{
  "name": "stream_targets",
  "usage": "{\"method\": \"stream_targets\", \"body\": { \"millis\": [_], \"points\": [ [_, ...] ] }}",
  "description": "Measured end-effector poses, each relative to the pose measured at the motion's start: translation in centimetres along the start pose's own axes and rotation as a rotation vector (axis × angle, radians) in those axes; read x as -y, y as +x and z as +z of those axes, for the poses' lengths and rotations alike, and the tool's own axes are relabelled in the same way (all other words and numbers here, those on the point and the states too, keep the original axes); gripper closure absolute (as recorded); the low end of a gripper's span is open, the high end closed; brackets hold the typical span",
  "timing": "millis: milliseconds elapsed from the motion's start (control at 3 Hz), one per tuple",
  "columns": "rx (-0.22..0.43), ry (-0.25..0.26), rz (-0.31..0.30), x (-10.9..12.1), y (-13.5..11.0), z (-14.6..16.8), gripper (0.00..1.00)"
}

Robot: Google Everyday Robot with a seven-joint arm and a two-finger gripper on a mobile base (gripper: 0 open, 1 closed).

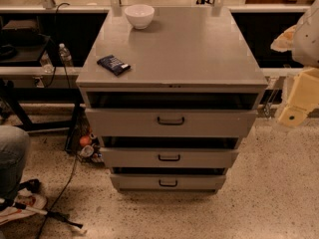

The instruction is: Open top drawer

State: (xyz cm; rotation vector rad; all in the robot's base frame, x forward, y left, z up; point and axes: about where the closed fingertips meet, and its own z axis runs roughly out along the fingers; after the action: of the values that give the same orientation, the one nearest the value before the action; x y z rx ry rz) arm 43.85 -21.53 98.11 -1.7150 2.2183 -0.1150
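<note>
The grey metal cabinet [174,49] stands in the middle of the camera view with three drawers. The top drawer [124,122] is the widest and has the tallest front, with a small black bail handle [171,120] at its centre. Its front stands a little out from the cabinet, with a dark gap above it. The two shorter drawers [129,158] [134,182] below also stand slightly out. My gripper [299,103], cream-coloured, hangs at the right edge of the view, to the right of the top drawer and apart from it.
A white bowl [139,15] and a dark blue snack packet [113,64] sit on the cabinet top. A water bottle [65,55] stands on a shelf at the left. A person's leg [12,156] and floor cables [60,198] are at the lower left.
</note>
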Motion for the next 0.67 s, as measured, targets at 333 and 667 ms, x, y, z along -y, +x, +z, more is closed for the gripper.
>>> {"method": "stream_targets", "body": {
  "millis": [333,667],
  "points": [
    [0.000,0.000,0.000,0.0,0.0,0.0,0.00],
    [-0.007,-0.013,-0.002,-0.4,0.1,1.7,0.00]
  ]
}}
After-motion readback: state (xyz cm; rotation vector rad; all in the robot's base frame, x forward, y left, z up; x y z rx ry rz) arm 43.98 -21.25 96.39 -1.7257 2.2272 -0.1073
